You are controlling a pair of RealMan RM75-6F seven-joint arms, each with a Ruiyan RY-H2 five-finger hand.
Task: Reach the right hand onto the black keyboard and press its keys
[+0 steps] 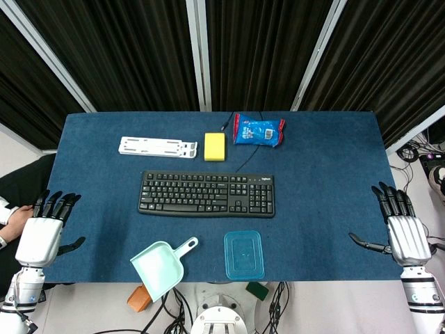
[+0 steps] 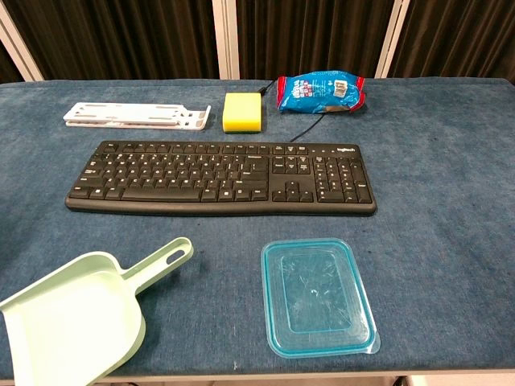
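Note:
The black keyboard (image 1: 207, 194) (image 2: 221, 178) lies flat across the middle of the blue table, its cable running toward the back. My right hand (image 1: 401, 227) hovers above the table's right front edge, fingers spread and holding nothing, well to the right of the keyboard. At the left front edge my left hand (image 1: 45, 227) is likewise spread with nothing in it. Only the head view shows the hands; the chest view shows neither.
A pale green dustpan (image 1: 161, 266) (image 2: 79, 318) and a clear blue lid (image 1: 243, 255) (image 2: 317, 296) lie in front of the keyboard. Behind it sit a white bracket (image 1: 153, 146) (image 2: 137, 115), a yellow block (image 1: 215, 147) (image 2: 242, 112) and a blue snack bag (image 1: 258, 130) (image 2: 322, 92).

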